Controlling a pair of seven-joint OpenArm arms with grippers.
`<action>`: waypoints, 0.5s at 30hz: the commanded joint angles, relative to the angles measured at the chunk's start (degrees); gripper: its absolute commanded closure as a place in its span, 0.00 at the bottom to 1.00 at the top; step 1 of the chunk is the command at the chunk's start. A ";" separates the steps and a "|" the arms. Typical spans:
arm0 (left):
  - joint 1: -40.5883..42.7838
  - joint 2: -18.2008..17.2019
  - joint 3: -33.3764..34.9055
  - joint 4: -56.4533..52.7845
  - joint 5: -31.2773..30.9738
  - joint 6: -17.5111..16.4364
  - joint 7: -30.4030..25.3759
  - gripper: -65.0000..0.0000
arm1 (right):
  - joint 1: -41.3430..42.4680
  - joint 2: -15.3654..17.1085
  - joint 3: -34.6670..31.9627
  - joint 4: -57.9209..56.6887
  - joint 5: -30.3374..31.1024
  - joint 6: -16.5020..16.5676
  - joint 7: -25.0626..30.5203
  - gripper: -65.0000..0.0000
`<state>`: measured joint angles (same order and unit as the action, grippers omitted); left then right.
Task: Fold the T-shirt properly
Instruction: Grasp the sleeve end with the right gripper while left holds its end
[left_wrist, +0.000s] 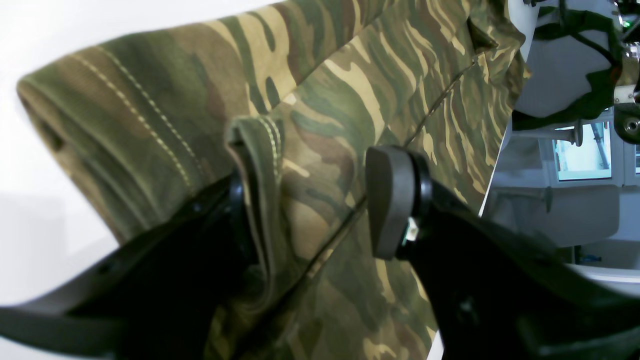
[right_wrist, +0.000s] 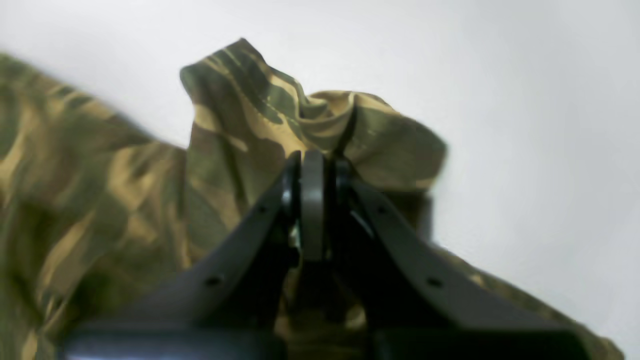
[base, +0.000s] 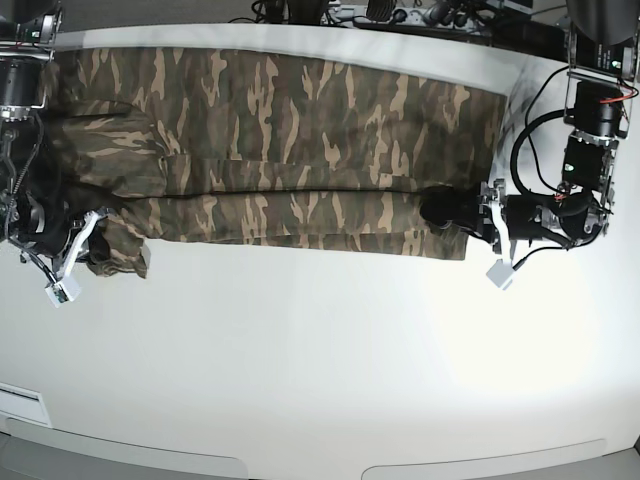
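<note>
I saw the camo shirt (base: 290, 140) folded lengthwise; right gripper (right_wrist: 312, 165) pinched its cloth, left gripper (left_wrist: 310, 200) stood apart around its hem.

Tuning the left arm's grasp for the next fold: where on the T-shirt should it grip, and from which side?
Grip the stitched hem edge of the T-shirt, coming in from the table's end where the left gripper already is. The hem is doubled and bunched upright beside one finger, so open jaws can likely pinch it. The right gripper has already clamped its end.
</note>
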<state>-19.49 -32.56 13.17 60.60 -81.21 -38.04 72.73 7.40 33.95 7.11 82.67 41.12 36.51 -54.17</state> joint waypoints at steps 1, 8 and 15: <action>-0.07 -0.90 0.31 0.02 4.20 0.24 2.21 0.49 | 0.68 1.49 1.16 2.05 1.75 0.83 0.90 1.00; -0.07 -0.92 0.31 0.02 4.20 0.24 1.75 0.49 | -4.83 1.46 6.84 8.76 11.98 3.49 -5.46 1.00; -0.07 -0.92 0.31 0.02 4.20 0.24 0.72 0.49 | -11.26 1.46 12.61 12.90 19.23 3.49 -9.60 1.00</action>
<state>-19.22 -32.67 13.17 60.62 -81.23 -38.06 71.68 -4.67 34.11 19.03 94.61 59.31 39.90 -64.49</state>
